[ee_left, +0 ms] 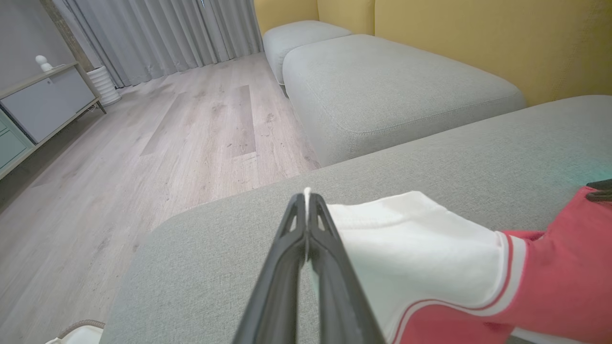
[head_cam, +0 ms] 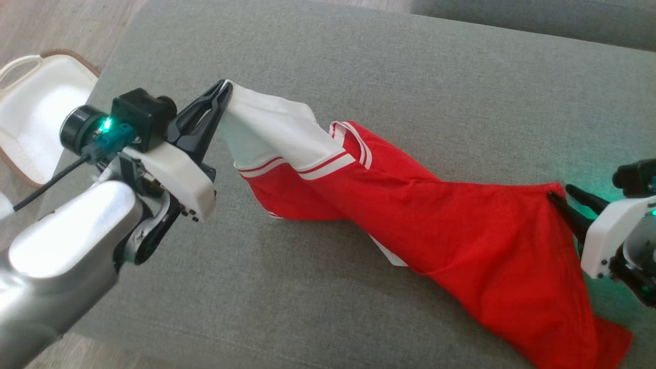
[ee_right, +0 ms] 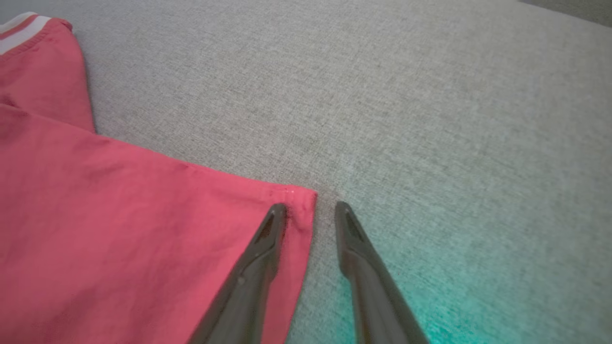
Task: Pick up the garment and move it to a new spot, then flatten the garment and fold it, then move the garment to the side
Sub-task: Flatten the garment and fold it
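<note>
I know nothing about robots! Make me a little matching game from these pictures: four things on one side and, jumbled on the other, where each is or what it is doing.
Things:
1. left gripper
2. right gripper
3. garment
4. white basket

States:
A. on the floor beside the grey cushion
B. jaws apart at the red corner
C. shut on the white end
D. stretched across the cushion

Pairs: 1-C, 2-B, 3-D, 4-A.

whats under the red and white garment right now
The grey cushion shows around the garment, which lies draped across it. Its white end is held up, pinched between the fingers of the left gripper. Anything beneath the red cloth is covered.
</note>
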Tool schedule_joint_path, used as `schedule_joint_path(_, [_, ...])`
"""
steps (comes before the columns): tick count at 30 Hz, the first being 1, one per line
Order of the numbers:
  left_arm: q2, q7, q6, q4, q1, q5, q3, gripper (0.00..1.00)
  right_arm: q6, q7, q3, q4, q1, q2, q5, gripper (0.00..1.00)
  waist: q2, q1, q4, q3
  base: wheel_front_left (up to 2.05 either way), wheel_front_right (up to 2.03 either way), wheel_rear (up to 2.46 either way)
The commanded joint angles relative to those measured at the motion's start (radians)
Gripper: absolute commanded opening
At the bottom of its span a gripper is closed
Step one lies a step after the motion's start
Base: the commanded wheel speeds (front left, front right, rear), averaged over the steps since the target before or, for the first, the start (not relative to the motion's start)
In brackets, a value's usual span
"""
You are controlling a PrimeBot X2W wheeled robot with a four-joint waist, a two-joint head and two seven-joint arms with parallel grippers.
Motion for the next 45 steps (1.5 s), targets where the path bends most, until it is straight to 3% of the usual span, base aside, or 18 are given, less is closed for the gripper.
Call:
schedule_joint_path(1, [0.028, -0.012, -0.004, -0.009, -0.062, 0.000, 0.052, 0.00, 0.007, -0.019, 0.021, 0.001, -0.012, -0.030, 0.010, 0.48, 0.0000, 0.0000, 0.001, 0.003, 0.00, 0.00, 0.00])
schedule_joint_path(2, [0.027, -0.013, -0.006, -0.007, -0.063, 0.000, 0.052, 0.00, 0.007, -0.026, 0.028, 0.006, -0.019, -0.031, 0.012, 0.45, 0.0000, 0.0000, 0.002, 0.005, 0.00, 0.00, 0.00])
schedule_joint_path(5, [0.022, -0.016, -0.008, 0.000, -0.065, 0.000, 0.051, 0.00, 0.007, -0.038, 0.056, 0.016, -0.039, -0.030, 0.020, 0.00, 0.0000, 0.0000, 0.003, 0.009, 0.00, 0.00, 0.00])
schedule_joint_path(13, [0.028, -0.086, -0.014, 0.042, -0.055, 0.010, 0.066, 0.00, 0.007, -0.190, 0.099, 0.048, -0.110, -0.020, -0.002, 0.00, 0.0000, 0.0000, -0.046, -0.042, 0.00, 0.00, 0.00])
schedule_joint_path(23, [0.050, -0.234, -0.033, 0.113, -0.054, 0.047, 0.110, 0.00, 0.007, -0.344, 0.065, 0.008, -0.183, -0.060, -0.072, 0.00, 0.0000, 0.0000, -0.192, -0.225, 0.00, 0.00, 0.00])
schedule_joint_path(31, [0.092, -0.257, -0.039, 0.105, -0.061, 0.081, 0.131, 0.00, 0.007, -0.356, -0.049, -0.151, -0.167, -0.136, -0.140, 0.00, 0.0000, 0.0000, -0.297, -0.315, 0.00, 0.00, 0.00])
schedule_joint_path(40, [0.121, -0.201, -0.051, 0.035, -0.188, 0.116, 0.154, 0.00, 0.007, -0.284, -0.265, -0.357, -0.161, -0.210, -0.200, 0.00, 0.0000, 0.0000, -0.334, -0.345, 0.00, 0.00, 0.00])
schedule_joint_path(45, [0.108, -0.168, -0.064, 0.030, -0.296, 0.134, 0.177, 0.00, 0.007, -0.201, -0.386, -0.442, -0.178, -0.206, -0.246, 0.00, 0.0000, 0.0000, -0.342, -0.331, 0.00, 0.00, 0.00])
